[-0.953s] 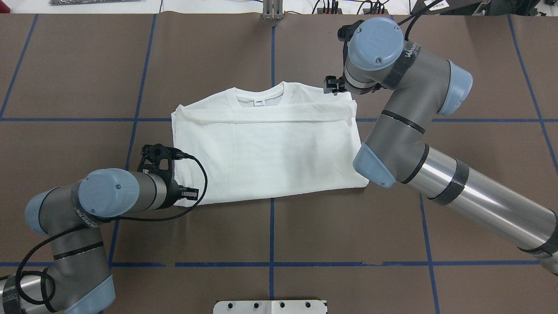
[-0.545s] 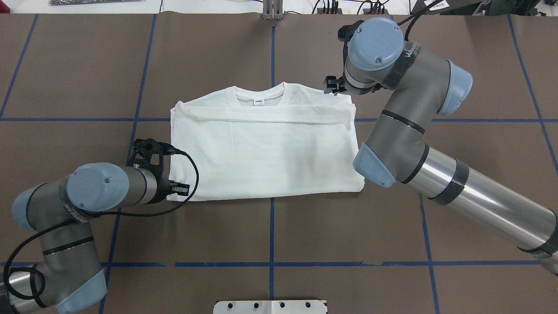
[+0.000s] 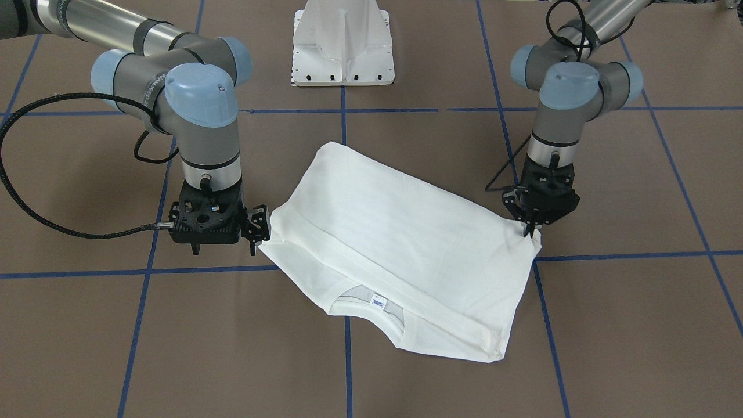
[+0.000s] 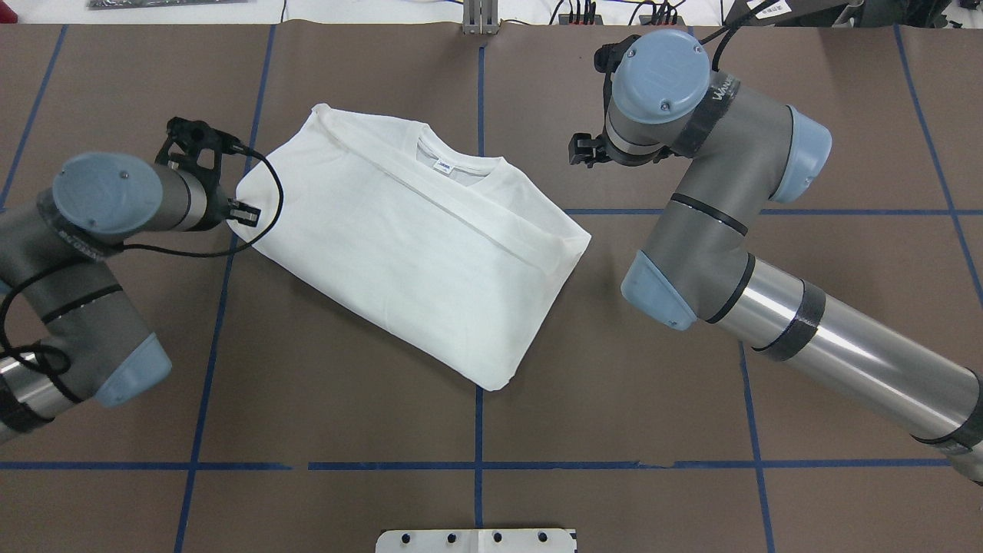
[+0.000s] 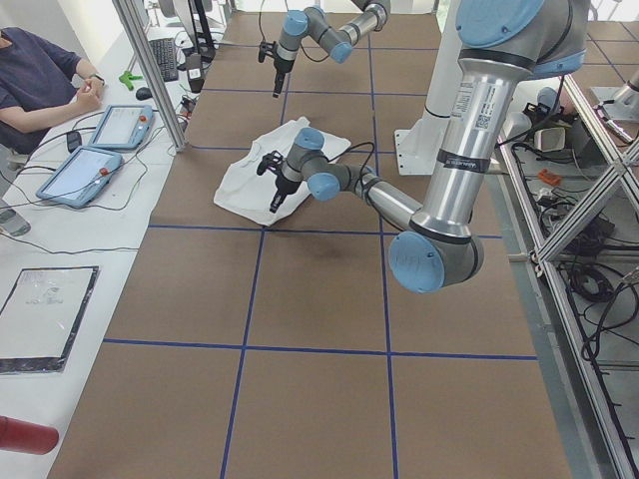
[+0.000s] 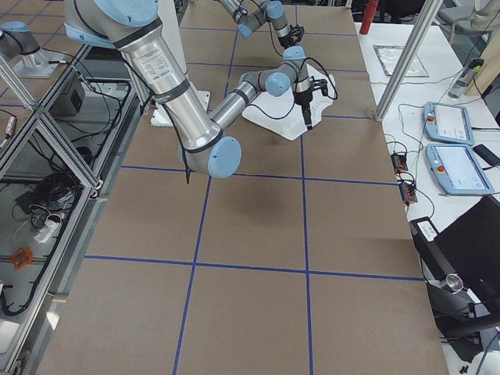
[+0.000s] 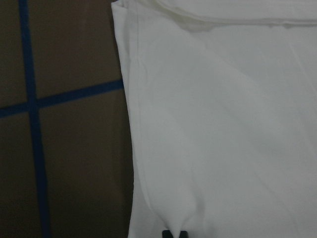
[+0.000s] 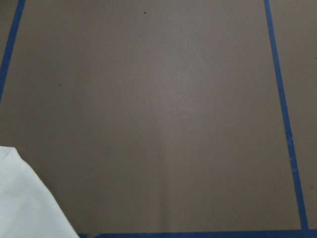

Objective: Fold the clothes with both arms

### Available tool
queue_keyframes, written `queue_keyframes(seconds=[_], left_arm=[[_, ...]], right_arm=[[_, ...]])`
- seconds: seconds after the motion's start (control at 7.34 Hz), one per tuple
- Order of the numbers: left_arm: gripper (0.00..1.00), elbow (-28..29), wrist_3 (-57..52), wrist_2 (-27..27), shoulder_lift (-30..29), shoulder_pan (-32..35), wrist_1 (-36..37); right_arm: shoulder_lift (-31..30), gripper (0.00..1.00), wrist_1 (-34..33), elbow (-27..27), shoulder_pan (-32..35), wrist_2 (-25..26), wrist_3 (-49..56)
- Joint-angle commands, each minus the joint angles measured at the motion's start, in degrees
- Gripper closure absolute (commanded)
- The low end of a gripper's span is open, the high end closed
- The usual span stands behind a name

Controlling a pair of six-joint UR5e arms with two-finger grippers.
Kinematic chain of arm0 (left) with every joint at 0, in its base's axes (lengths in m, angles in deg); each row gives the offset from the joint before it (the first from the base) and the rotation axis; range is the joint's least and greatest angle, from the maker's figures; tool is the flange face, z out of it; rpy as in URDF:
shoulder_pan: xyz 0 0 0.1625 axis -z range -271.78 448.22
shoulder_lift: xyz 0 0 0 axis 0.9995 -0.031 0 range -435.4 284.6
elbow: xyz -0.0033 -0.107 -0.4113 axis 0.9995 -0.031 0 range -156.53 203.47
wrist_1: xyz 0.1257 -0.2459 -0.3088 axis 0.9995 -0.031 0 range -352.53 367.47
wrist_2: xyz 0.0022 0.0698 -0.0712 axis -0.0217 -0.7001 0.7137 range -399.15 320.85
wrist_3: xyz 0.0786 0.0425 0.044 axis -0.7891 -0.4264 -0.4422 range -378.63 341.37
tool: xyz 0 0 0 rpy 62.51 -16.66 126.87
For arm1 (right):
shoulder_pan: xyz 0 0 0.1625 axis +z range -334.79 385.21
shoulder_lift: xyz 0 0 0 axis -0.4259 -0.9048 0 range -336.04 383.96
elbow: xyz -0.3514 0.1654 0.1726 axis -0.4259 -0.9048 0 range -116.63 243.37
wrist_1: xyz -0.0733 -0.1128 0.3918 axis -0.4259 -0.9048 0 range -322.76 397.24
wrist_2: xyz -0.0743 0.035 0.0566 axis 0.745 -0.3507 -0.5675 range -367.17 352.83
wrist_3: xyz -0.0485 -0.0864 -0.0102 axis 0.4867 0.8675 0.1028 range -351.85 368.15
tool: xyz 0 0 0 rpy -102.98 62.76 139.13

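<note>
Shirt [image 4: 415, 246]: folded, askew on the bench [image 4: 307, 399], bare brown surface around every edge.
Left hand [image 3: 529, 231]: pinching one shirt corner.
Right hand [image 3: 224, 247]: seemingly spread, just beside another corner.

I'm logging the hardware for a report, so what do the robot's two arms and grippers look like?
Both the left arm and right arm have silver tubes, grey joints with light-blue caps and lettered black bands. Black cables loop to the black left gripper and right gripper.

A white pedestal base [image 3: 343, 40] stands on the brown, blue-taped table [image 4: 345, 399]; 2 tablets [image 5: 123, 127] lie nearby.
</note>
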Motion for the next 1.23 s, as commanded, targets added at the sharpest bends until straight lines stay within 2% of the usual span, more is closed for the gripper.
queue_keyframes(seconds=[0.0, 0.14, 0.27, 0.41, 0.54, 0.82, 0.95, 1.09], left_arm=[[1.0, 17.4, -4.76, 0.1, -13.42, 6.8, -0.63], [1.0, 25.83, -6.34, 0.01, -18.7, 8.3, -4.29], [1.0, 36.96, -6.36, 0.01, -25.8, 8.49, -9.02], [1.0, 39.33, -7.49, 0.45, -27.09, 9.19, -12.2], [0.01, 38.4, -10.54, 1.93, -25.71, 9.98, -16.24], [0.0, 28.6, -10.58, 8.78, -18.35, 11.04, -16.63], [0.0, 24.2, -10.31, 8.8, -15.09, 11.04, -16.45], [0.0, 22.5, -10.22, 8.8, -13.84, 11.04, -16.45]], right_arm=[[0.04, 0.0, 0.03, 0.0, 0.0, -0.03, -0.3], [0.3, 0.0, 0.03, 0.09, -0.09, -0.03, -0.65], [0.39, 0.0, 0.03, 0.09, -0.09, -0.03, -0.82], [0.48, 0.0, 0.29, 0.09, -0.18, -0.03, -1.0], [0.74, 0.0, 0.9, 0.01, -0.44, -0.03, -2.57], [4.58, 0.0, 2.66, -2.61, -2.8, 0.32, -13.85], [7.39, 0.0, 4.32, -5.94, -5.34, 0.93, -21.49], [10.29, 0.02, 7.56, -10.41, -7.88, 3.72, -28.35]])
